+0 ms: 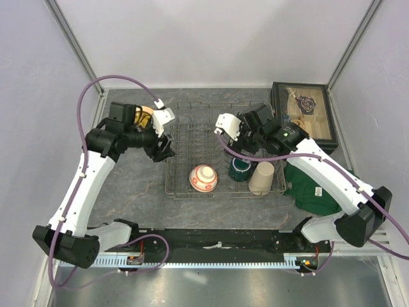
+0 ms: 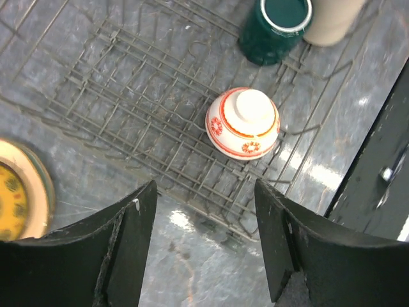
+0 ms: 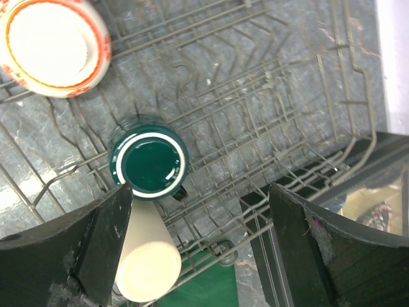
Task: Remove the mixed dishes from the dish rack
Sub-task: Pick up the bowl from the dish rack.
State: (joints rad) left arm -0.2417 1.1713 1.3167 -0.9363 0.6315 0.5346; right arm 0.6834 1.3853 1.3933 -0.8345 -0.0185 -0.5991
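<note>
The grey wire dish rack (image 1: pixel 192 137) sits mid-table. At its front stand a red-and-white bowl (image 1: pixel 203 178), upside down, a dark green mug (image 1: pixel 240 169) and a beige tumbler (image 1: pixel 261 178). My left gripper (image 1: pixel 163 149) hovers open over the rack's left edge, holding nothing; the bowl (image 2: pixel 243 123) lies beyond its fingertips (image 2: pixel 142 204). A gold-brown plate (image 1: pixel 146 115) lies on the table behind that arm. My right gripper (image 1: pixel 246 146) is open and empty above the rack's right part, with the mug (image 3: pixel 148 163) and tumbler (image 3: pixel 148 256) next to one of its fingers (image 3: pixel 108 230).
A dark glass-lidded box (image 1: pixel 303 115) stands at the back right, close to the rack. A folded green cloth (image 1: pixel 313 188) lies at the rack's right front, under my right arm. Frame posts rise at both back corners.
</note>
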